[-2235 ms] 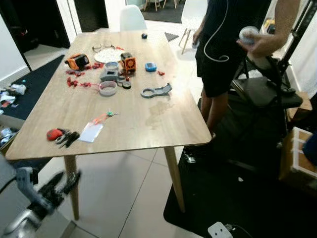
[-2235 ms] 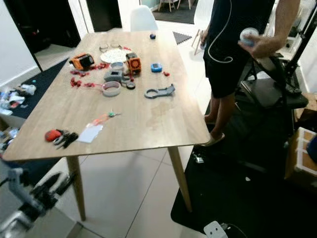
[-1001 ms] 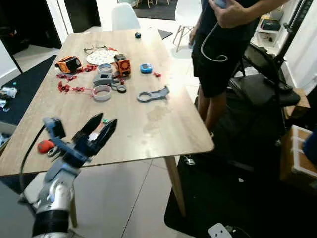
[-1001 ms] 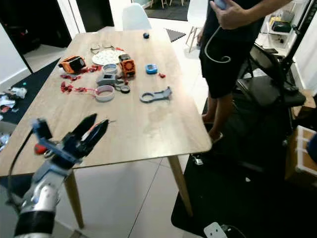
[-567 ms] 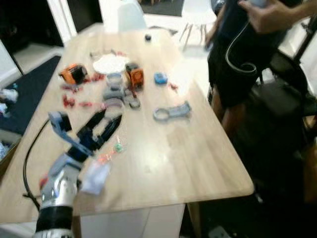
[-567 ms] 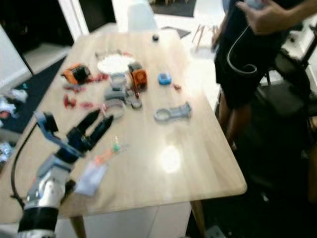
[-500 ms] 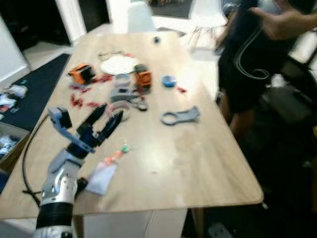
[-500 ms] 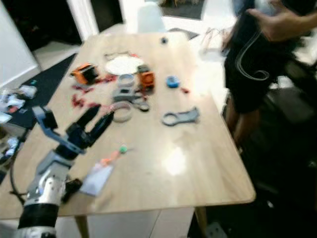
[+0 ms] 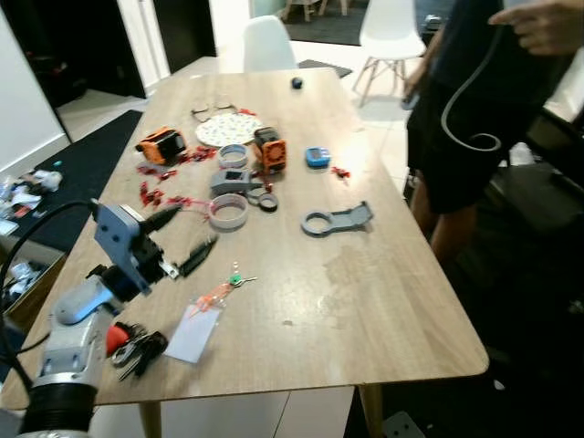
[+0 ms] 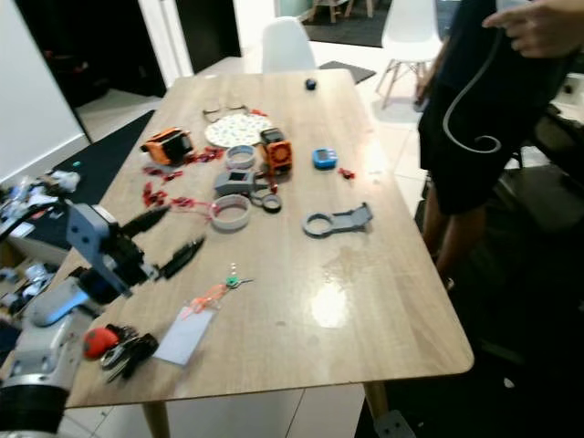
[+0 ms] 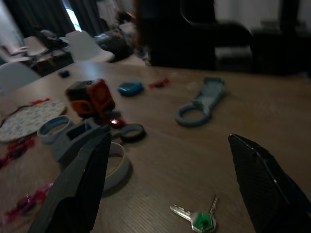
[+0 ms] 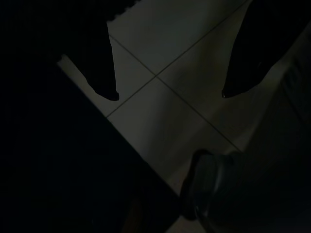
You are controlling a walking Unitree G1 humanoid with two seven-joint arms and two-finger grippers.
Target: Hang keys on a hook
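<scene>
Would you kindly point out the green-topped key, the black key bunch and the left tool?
green-topped key [image 9: 235, 277], left eye view, on its green head.
black key bunch [image 9: 141, 350], left eye view, on the dark fobs.
left tool [image 9: 185, 239], left eye view, midway between its fingertips.

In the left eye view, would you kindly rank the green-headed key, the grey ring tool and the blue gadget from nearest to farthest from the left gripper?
1. Green-headed key: just right of the open left gripper.
2. Grey ring tool: mid-table, further right.
3. Blue gadget: beyond it, toward the far end.
</scene>
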